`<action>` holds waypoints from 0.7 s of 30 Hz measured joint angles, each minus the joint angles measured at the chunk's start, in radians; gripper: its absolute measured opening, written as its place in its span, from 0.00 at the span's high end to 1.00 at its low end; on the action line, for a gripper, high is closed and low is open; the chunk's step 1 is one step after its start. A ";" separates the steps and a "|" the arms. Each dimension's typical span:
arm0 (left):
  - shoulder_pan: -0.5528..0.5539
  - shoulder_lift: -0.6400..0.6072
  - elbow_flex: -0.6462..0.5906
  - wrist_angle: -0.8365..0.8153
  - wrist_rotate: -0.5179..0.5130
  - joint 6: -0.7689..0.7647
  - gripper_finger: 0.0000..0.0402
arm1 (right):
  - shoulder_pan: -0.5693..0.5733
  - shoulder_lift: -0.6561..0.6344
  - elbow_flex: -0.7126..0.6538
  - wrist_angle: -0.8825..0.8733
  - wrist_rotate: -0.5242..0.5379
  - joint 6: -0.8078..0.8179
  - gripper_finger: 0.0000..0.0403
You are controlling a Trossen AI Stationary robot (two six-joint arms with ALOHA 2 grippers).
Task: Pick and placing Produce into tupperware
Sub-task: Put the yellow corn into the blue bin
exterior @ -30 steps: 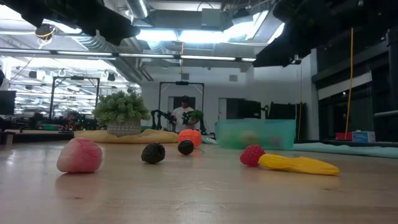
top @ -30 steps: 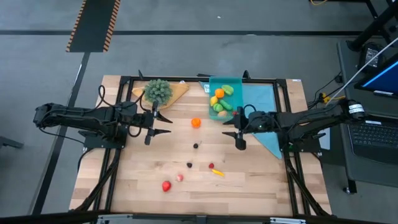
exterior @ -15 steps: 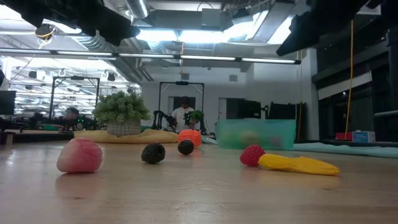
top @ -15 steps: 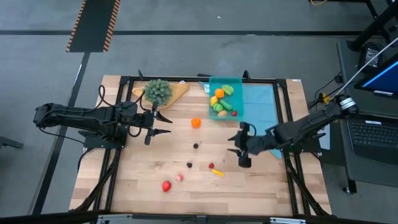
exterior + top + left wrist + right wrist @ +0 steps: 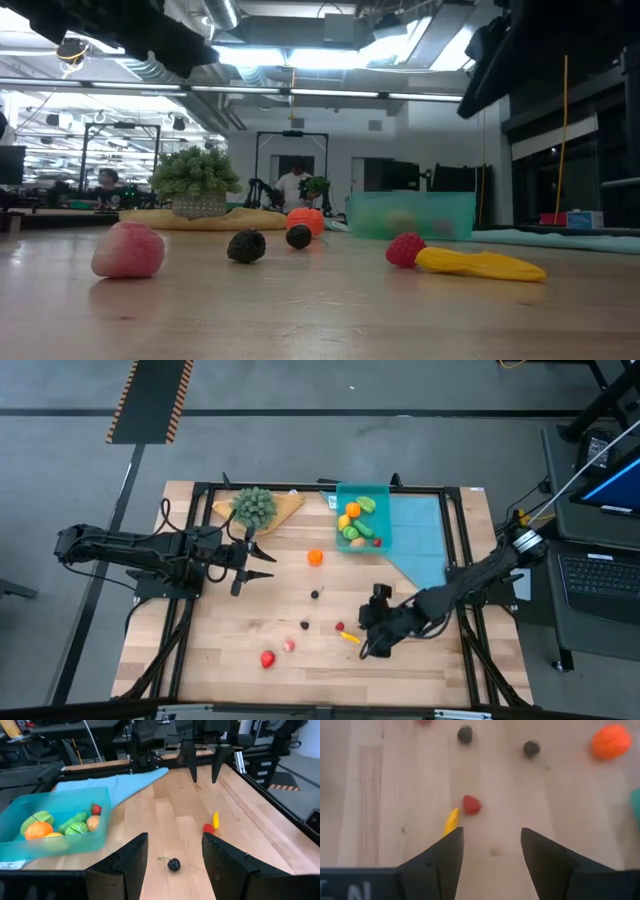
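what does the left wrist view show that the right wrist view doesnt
Only the left wrist view shows the tupperware with Produce inside, the blue cloth behind it, and the right gripper from the front, fingers apart above the wood.

Only the right wrist view shows the orange piece and a second dark piece.

Both share the small red piece touching the yellow piece, a dark stemmed piece, and the wooden table. The left gripper hovers open.

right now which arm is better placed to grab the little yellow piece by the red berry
The right. Its claw hangs open just beside the yellow piece and red berry; the left claw, also open, sits across the table near the plant.
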 joint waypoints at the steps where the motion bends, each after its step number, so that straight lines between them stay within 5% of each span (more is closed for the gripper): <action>1: -0.003 0.000 0.000 -0.009 0.000 0.000 0.55 | 0.005 0.025 0.017 0.000 -0.006 0.008 0.50; 21: -0.020 0.000 0.000 -0.074 0.000 0.000 0.55 | 0.051 0.336 0.158 -0.003 -0.053 0.296 0.50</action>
